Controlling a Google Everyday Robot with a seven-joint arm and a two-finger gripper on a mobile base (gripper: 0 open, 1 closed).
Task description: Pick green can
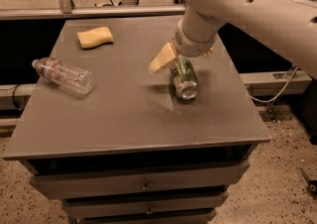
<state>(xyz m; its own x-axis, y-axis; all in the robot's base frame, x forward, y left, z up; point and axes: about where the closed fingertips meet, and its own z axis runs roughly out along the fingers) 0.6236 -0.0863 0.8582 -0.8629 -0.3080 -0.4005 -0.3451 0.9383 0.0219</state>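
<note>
The green can (184, 80) lies on its side on the grey table (124, 124), right of centre, with one silver end facing the front. My gripper (186, 58) hangs from the white arm directly over the can's far end. Its tan fingers (163, 59) stand apart, one to the left of the can and one just showing on the right. The gripper is open and straddles the far part of the can. The can's far end is hidden under the wrist.
A clear ribbed plastic bottle (63, 75) lies on its side at the table's left edge. A yellow sponge (95, 37) sits at the back left. Drawers are below the tabletop. A rail and cables run behind and to the right.
</note>
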